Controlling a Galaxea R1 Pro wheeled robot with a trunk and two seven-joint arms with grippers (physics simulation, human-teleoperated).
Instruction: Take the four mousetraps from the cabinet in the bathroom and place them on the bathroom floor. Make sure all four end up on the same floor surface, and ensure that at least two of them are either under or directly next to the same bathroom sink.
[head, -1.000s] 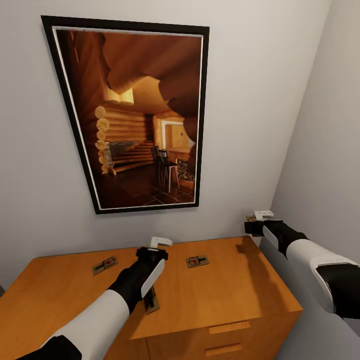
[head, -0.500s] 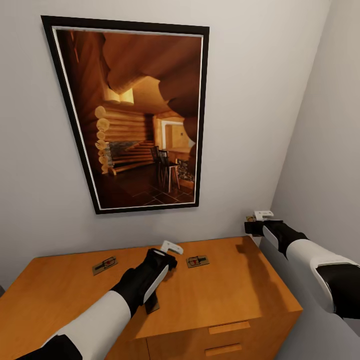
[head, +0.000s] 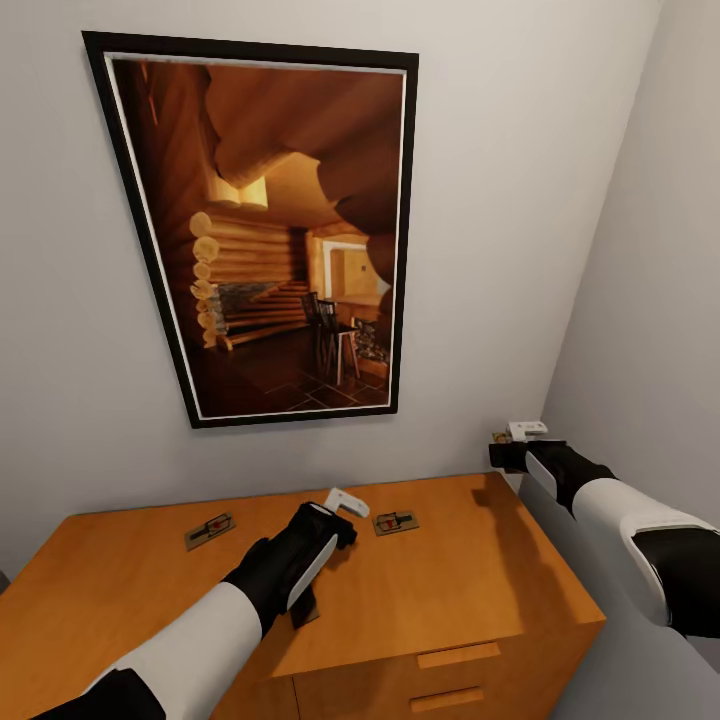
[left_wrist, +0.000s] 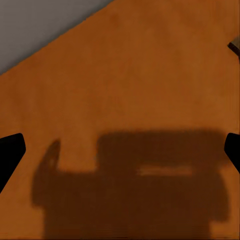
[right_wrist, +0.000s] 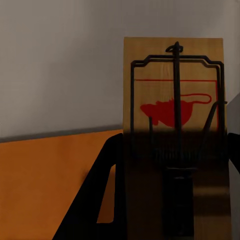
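The right gripper (head: 512, 443) is clamping one mousetrap (right_wrist: 172, 130), holding it beyond the cabinet's (head: 450, 590) right rear corner. The left gripper (head: 345, 505) is hovering over the cabinet top with jaws spread wide, gripping nothing. Two mousetraps are lying near the rear edge (head: 209, 530) (head: 395, 521); another (head: 305, 607) is peeking from under the left forearm.

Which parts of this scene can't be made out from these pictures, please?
- Mousetrap under the left arm: head view, mostly covered by the forearm.
- Left end effector: head view, its opening is hard to read; the wrist view shows its tips wide apart.
- Cabinet: front panels cut off by the bottom edge.
- Held mousetrap: lower part shadowed inside the right end effector.
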